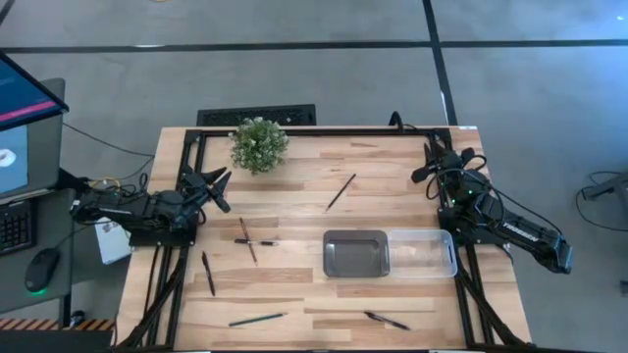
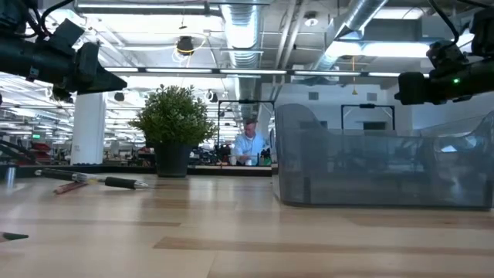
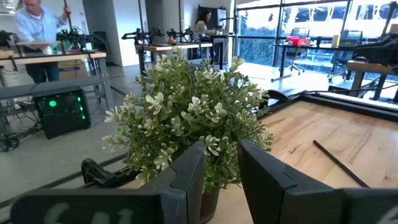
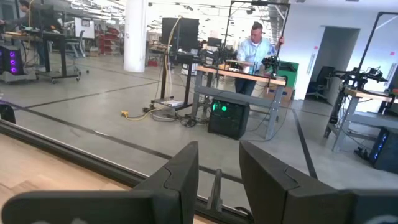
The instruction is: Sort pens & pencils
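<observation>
Both arms wait at the table's edges: the left gripper (image 1: 218,186) hangs near the potted plant (image 1: 259,144) with its fingers (image 3: 186,180) narrowly parted and empty, and the right gripper (image 1: 432,165) sits at the far right corner, also narrowly parted and empty. Pens and pencils lie scattered on the table (image 1: 294,294): 2 crossed sticks (image 1: 249,240) left of the metal tray (image 1: 356,253), 1 pen (image 1: 208,274) near the left edge, 1 pencil (image 1: 257,319) and 1 pen (image 1: 387,319) along the near edge, and 1 thin pencil (image 1: 340,192) beyond the tray. The clear bin (image 1: 424,252) touches the metal tray's right side; both hold nothing.
</observation>
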